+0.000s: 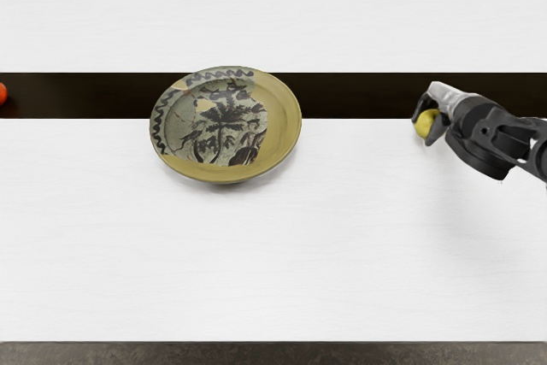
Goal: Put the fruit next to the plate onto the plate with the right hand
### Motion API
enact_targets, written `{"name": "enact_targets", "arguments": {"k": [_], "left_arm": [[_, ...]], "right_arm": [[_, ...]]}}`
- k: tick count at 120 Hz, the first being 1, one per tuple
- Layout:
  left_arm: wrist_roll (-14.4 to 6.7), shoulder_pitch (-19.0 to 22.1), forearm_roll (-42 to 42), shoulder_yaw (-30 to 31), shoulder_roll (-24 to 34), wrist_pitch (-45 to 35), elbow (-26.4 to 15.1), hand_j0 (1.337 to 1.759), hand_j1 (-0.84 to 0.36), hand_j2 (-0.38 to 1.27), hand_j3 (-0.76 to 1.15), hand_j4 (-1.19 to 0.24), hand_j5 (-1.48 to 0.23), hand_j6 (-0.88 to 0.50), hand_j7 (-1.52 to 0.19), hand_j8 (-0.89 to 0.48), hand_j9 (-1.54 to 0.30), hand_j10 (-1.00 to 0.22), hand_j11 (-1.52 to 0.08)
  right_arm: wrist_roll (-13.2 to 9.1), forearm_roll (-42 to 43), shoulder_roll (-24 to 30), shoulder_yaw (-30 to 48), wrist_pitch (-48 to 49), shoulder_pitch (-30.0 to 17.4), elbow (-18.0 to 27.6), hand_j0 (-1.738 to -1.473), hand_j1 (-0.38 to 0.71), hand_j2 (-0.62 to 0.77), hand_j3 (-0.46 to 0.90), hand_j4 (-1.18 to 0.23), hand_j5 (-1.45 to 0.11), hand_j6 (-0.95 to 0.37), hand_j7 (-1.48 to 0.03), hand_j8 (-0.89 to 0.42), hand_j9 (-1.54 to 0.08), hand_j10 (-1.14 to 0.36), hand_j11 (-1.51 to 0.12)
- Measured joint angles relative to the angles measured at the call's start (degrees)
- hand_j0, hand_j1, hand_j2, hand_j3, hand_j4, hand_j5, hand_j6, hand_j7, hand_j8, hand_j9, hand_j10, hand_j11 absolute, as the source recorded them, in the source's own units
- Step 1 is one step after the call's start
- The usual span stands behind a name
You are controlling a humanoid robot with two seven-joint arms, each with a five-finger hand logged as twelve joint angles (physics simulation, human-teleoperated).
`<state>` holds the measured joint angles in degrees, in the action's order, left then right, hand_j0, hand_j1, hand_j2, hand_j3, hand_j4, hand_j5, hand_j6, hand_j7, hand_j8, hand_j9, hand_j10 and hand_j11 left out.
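1. Right hand (468,128): dark, five-fingered, entering from the right edge. Its fingers are curled round the small round yellow fruit (425,122), which shows between them.
2. The fruit lies at the hand's fingertip end, where the white desk (273,254) meets a dark gap (359,96). Whether it rests on the desk or is lifted cannot be told.
3. Olive ceramic plate with a dark palm-tree drawing (287,117): well apart from the hand, beyond its fingertips, and bare of fruit.
4. Risk: the hold looks shallow. A round fruit could roll out during the long carry and drop into the gap just beside the hand.
5. Risk: a low approach could knock the plate's raised rim. A high release could let the fruit roll off.
6. Small orange-red object (2,93): farthest from the hand, beyond the plate.
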<state>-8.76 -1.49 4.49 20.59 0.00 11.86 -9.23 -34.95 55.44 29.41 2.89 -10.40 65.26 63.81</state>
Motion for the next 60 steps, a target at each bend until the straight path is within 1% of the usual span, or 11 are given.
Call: {"name": "enact_targets", "arguments": {"k": [12,20,37,60], "left_arm": [[0.01,0.00,0.00,0.01,0.00,0.00,0.00,1.658,0.07,0.05,0.00,-0.23,-0.30,-0.23,-0.30,-0.23,-0.30,-0.23,-0.30],[0.00,0.00,0.00,0.00,0.00,0.00,-0.01,1.658,0.07,0.05,0.00,-0.23,-0.30,-0.23,-0.30,-0.23,-0.30,-0.23,-0.30],[0.01,0.00,0.00,-0.01,0.00,0.00,0.00,1.658,0.07,0.05,0.00,-0.23,-0.30,-0.23,-0.30,-0.23,-0.30,-0.23,-0.30],[0.01,0.00,0.00,-0.01,0.00,0.00,0.00,1.658,0.07,0.05,0.00,-0.23,-0.30,-0.23,-0.30,-0.23,-0.30,-0.23,-0.30]], "right_arm": [[0.05,-3.49,1.04,2.34,1.83,1.39,1.08,-1.640,0.26,0.17,0.00,-0.80,-1.16,-0.41,-1.13,-0.33,-1.18,-0.58,-1.18],[0.07,-5.51,1.76,4.48,2.94,1.82,2.13,-1.640,0.24,0.12,0.00,-0.81,-1.16,-0.42,-1.13,-0.34,-1.19,-0.59,-1.19],[0.08,-11.89,2.90,10.60,7.30,2.17,3.31,-1.641,0.23,0.11,0.00,-0.81,-1.17,-0.43,-1.13,-0.34,-1.20,-0.59,-1.20],[0.06,-17.47,3.33,17.90,11.77,2.54,4.82,-1.642,0.22,0.11,0.00,-0.81,-1.18,-0.43,-1.13,-0.34,-1.21,-0.59,-1.20]]}}
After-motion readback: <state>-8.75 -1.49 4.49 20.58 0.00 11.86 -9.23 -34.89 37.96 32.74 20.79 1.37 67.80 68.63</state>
